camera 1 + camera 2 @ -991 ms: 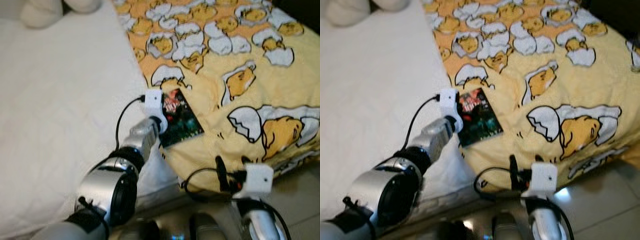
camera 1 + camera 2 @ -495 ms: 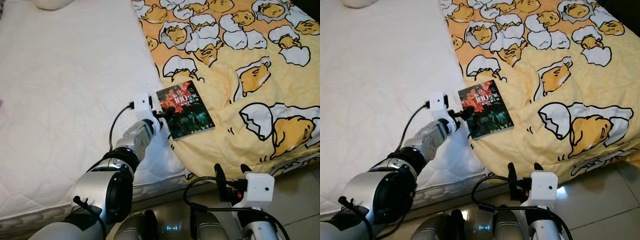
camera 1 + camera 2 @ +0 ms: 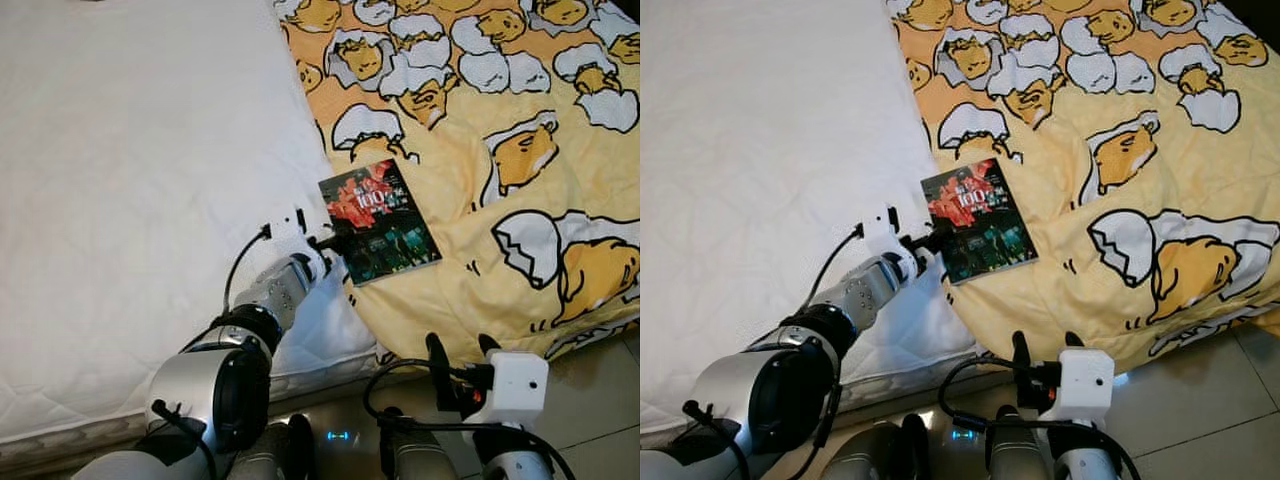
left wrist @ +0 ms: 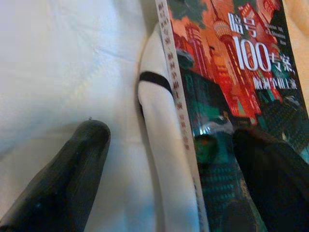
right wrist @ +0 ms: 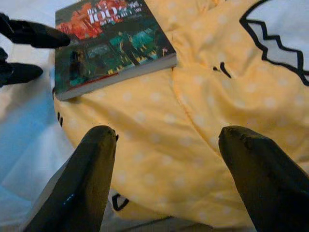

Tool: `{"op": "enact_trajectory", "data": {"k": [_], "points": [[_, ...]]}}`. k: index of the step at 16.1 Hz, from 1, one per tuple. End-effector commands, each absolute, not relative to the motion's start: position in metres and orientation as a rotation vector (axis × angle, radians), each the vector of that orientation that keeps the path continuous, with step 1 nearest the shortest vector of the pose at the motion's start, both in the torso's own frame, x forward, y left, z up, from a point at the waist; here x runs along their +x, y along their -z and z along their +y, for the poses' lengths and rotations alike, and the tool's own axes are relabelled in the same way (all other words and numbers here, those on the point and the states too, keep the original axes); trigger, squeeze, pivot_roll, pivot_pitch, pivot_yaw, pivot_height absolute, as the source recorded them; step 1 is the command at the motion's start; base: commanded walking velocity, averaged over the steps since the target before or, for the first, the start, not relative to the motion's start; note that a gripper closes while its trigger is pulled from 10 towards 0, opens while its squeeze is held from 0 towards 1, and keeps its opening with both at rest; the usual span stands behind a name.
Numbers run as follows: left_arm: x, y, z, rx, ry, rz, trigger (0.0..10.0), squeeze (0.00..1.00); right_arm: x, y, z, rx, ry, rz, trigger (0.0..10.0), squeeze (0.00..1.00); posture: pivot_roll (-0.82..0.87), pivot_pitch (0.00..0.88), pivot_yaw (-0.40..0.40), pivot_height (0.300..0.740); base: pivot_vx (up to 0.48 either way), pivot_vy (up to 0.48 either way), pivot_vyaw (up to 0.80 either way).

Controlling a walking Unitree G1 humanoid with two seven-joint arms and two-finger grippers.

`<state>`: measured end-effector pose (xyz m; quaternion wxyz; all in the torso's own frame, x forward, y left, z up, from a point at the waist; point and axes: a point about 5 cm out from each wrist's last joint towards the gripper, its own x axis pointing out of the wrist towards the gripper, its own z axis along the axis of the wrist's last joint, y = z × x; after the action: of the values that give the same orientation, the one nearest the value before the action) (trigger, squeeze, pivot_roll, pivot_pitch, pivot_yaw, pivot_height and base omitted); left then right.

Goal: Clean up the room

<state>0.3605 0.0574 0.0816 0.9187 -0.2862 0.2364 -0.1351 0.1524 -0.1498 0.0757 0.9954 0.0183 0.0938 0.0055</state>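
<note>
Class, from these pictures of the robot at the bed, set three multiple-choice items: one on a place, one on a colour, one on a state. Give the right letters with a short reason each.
1. Where does the book lie?
A. On the floor
B. On the yellow blanket, at its edge beside the white sheet
C. In the middle of the white sheet

2. What colours mark the book's cover?
A. Red above, dark green below
B. Plain blue
C. Pink and white

3. How does the left pincer stand?
A. Shut, far from the book
B. Open, one finger on the sheet and one over the cover
C. Holding the book in the air

Answers:
1 B: the head views show it flat on the blanket's edge.
2 A: red towers top the cover, with green below.
3 B: the left wrist view shows its fingers on either side of the spine.
</note>
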Motion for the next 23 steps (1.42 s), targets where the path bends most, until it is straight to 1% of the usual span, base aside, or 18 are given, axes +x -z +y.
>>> {"op": "enact_trajectory", "data": {"k": [1, 2, 7, 10, 13, 15, 17, 18, 20, 21, 22, 23], "points": [[0.359, -0.080, 0.056, -0.584, 0.285, 0.490, 10.0, 0.00, 0.150, -0.079, -0.150, 0.037, -0.004, 0.189, 10.0, 0.13, -0.25, 0.264, 0.101, 0.740, 0.000, 0.000, 0.00], [0.361, -0.083, 0.056, -0.559, 0.296, 0.465, 10.0, 0.00, 0.150, -0.079, -0.151, 0.037, 0.000, 0.188, 10.0, 0.13, -0.24, 0.261, 0.105, 0.740, 0.000, 0.000, 0.00], [0.359, -0.083, 0.049, -0.579, 0.329, 0.462, 10.0, 0.00, 0.152, -0.078, -0.150, 0.038, 0.007, 0.183, 10.0, 0.13, -0.24, 0.249, 0.114, 0.740, 0.000, 0.000, 0.00], [0.362, -0.091, 0.047, -0.564, 0.352, 0.412, 10.0, 0.00, 0.154, -0.078, -0.152, 0.034, 0.010, 0.180, 10.0, 0.13, -0.23, 0.236, 0.114, 0.740, 0.000, 0.000, 0.00], [0.360, -0.089, 0.045, -0.556, 0.367, 0.413, 10.0, 0.00, 0.155, -0.077, -0.152, 0.033, 0.005, 0.179, 10.0, 0.13, -0.23, 0.224, 0.114, 0.740, 0.000, 0.000, 0.00], [0.359, -0.090, 0.043, -0.489, 0.409, 0.388, 10.0, 0.00, 0.157, -0.076, -0.152, 0.032, 0.001, 0.179, 10.0, 0.13, -0.22, 0.219, 0.119, 0.740, 0.000, 0.000, 0.00], [0.357, -0.094, 0.043, -0.243, 0.527, 0.268, 10.0, 0.00, 0.158, -0.074, -0.153, 0.029, 0.004, 0.178, 10.0, 0.13, -0.21, 0.194, 0.132, 0.740, 0.000, 0.000, 0.00], [0.351, -0.094, 0.048, -0.047, 0.579, 0.156, 10.0, 0.00, 0.159, -0.073, -0.154, 0.031, 0.009, 0.175, 10.0, 0.13, -0.20, 0.189, 0.134, 0.740, 0.000, 0.000, 0.00], [0.346, -0.093, 0.052, 0.048, 0.590, 0.103, 10.0, 0.00, 0.159, -0.073, -0.153, 0.033, 0.009, 0.175, 10.0, 0.13, -0.19, 0.183, 0.136, 0.740, 0.000, 0.000, 0.00], [0.343, -0.088, 0.059, 0.063, 0.567, 0.099, 10.0, 0.00, 0.160, -0.072, -0.152, 0.036, 0.007, 0.174, 10.0, 0.13, -0.18, 0.175, 0.138, 0.740, 0.000, 0.000, 0.00], [0.333, -0.081, 0.068, 0.076, 0.553, 0.085, 10.0, 0.00, 0.162, -0.071, -0.150, 0.040, 0.002, 0.173, 10.0, 0.13, -0.17, 0.171, 0.136, 0.740, 0.000, 0.000, 0.00], [0.324, -0.078, 0.071, 0.074, 0.562, 0.061, 10.0, 0.00, 0.162, -0.070, -0.149, 0.043, -0.002, 0.171, 10.0, 0.13, -0.16, 0.170, 0.138, 0.740, 0.000, 0.000, 0.00]]}}
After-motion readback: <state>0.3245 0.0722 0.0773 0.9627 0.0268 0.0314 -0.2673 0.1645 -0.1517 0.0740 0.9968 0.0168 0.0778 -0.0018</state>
